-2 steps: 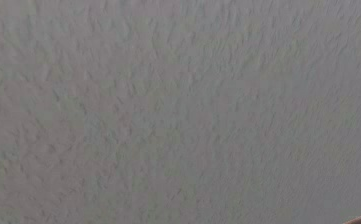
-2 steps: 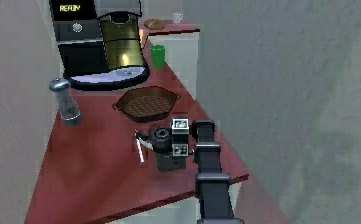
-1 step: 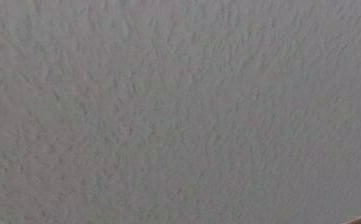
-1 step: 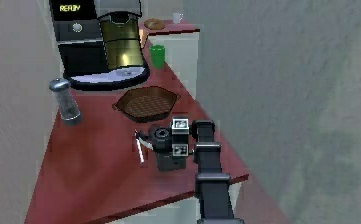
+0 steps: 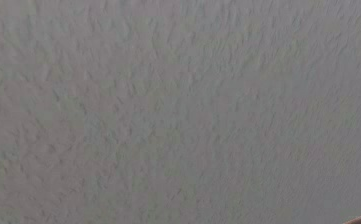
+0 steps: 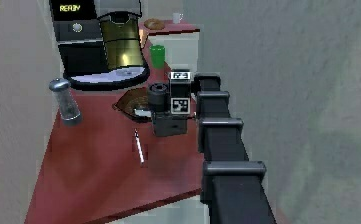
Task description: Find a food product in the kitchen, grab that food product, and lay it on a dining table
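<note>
In the arm side view a dark brown round thing [image 6: 134, 100], perhaps a loaf or a bowl, lies on a red-brown tabletop [image 6: 98, 180]. The arm [image 6: 228, 160] rises from the bottom edge to two white marked squares [image 6: 180, 90]. Left of them is my gripper [image 6: 148, 108], its far end at the brown thing. I cannot tell whether it holds anything, nor whether it touches the brown thing.
A black coffee machine [image 6: 93, 40] with a lit display stands at the back of the tabletop. A grey shaker [image 6: 64, 100], a thin utensil [image 6: 138, 146] and a green cup [image 6: 158, 53] are nearby. A white cabinet [image 6: 183, 40] stands behind. A grey wall [image 5: 178, 110] faces the forward view.
</note>
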Available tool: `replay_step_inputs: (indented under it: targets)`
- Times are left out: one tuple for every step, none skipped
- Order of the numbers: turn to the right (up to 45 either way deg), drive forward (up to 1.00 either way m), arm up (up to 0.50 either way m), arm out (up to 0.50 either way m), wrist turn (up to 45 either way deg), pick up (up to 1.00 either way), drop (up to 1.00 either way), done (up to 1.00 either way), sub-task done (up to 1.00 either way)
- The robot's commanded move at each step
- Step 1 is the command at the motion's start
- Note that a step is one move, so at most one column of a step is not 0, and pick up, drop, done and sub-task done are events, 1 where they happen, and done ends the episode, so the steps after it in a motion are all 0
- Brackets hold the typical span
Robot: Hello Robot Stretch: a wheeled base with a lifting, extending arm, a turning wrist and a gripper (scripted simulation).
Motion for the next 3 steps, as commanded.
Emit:
replay_step_inputs:
  targets:
    - [0.0,0.0,0.02,0.0,0.0,0.0,0.0,0.0,0.0]
    - [0.0,0.0,0.0,0.0,-45.0,0.0,0.0,0.0,0.0]
    - [0.0,0.0,0.0,0.0,-45.0,0.0,0.0,0.0,0.0]
